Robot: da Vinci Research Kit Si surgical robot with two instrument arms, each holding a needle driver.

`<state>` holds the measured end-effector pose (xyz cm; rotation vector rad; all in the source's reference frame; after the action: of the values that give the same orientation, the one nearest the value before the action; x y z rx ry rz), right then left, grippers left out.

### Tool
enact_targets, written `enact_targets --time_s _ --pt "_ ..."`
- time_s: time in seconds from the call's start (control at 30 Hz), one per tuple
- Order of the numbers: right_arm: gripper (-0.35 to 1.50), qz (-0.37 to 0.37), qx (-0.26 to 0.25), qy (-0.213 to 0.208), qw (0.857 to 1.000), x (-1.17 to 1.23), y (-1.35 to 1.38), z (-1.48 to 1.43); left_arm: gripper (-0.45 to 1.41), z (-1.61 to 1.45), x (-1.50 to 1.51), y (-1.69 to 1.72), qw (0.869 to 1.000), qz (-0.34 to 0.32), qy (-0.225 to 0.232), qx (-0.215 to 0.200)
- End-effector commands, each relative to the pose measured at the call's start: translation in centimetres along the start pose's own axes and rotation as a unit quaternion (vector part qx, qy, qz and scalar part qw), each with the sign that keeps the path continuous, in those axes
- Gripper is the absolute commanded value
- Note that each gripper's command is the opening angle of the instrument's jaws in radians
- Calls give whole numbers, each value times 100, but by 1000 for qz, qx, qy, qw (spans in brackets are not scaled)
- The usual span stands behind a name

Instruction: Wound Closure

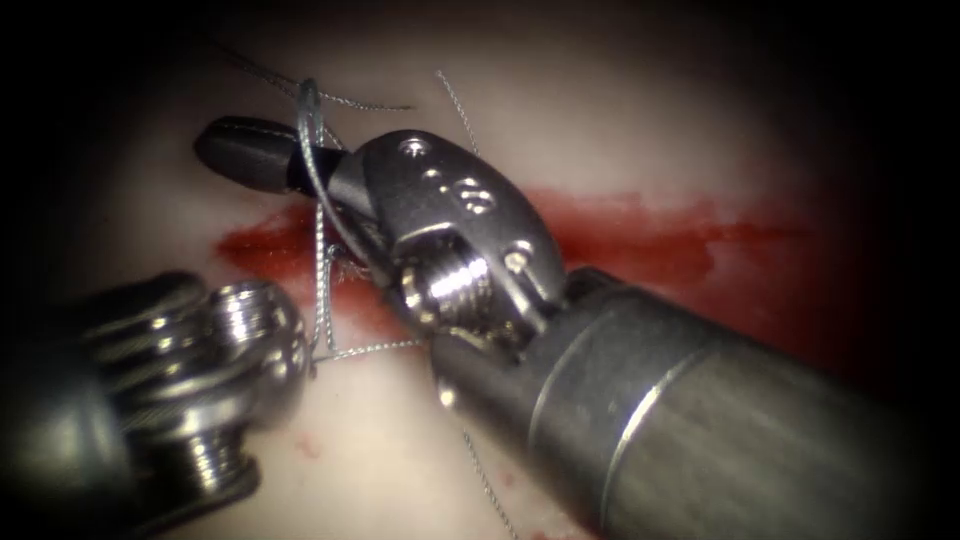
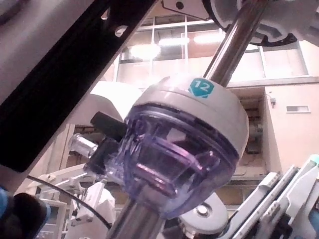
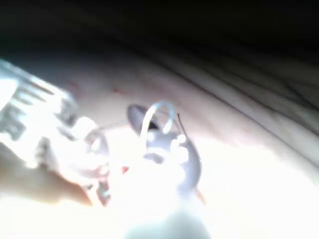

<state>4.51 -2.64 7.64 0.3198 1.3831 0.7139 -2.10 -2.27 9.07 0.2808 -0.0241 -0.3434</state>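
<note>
Showing pale, creamy pink across the tissue [image 1: 640,130], with a band of red fluid [image 1: 660,240] running bright along the cut and thinning to faint smears at its right end. Gleaming silver-grey on the loop of thread, lying across dark, near-black jaws on the right tool [image 1: 245,152], behind them a polished steel wrist and a dull grey shaft. Glinting pale silver with a fine twisted pattern along the thread [image 1: 322,270]. Shining chrome, ribbed with bright rings, on the left tool [image 1: 215,350].
</note>
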Motion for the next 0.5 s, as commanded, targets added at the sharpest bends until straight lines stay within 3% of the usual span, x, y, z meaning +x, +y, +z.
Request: enact_targets --time_s 0.03,0.1,0.13,0.17,0.33,0.43,0.5 --pt "-35 -36 9 -24 999 3 17 5 -45 -10 -8 8 1000 5 -3 -12" --pt "-35 -89 17 -65 994 -3 29 -2 -45 -20 -4 13 999 17 4 -36" --pt "-35 -89 17 -65 994 -3 29 -2 -45 -20 -4 13 999 17 4 -36" --pt "-10 -106 19 -73 991 -6 36 -7 -45 -27 2 20 998 25 10 -53" --pt "-5 -142 26 -94 985 -8 47 -16 -45 -42 11 37 994 50 16 -91" --pt "37 -150 22 -160 976 -15 55 -21 -45 -65 14 55 988 86 10 -126" --pt "41 -153 20 -184 971 -19 56 -21 -45 -74 13 59 986 95 -2 -136"
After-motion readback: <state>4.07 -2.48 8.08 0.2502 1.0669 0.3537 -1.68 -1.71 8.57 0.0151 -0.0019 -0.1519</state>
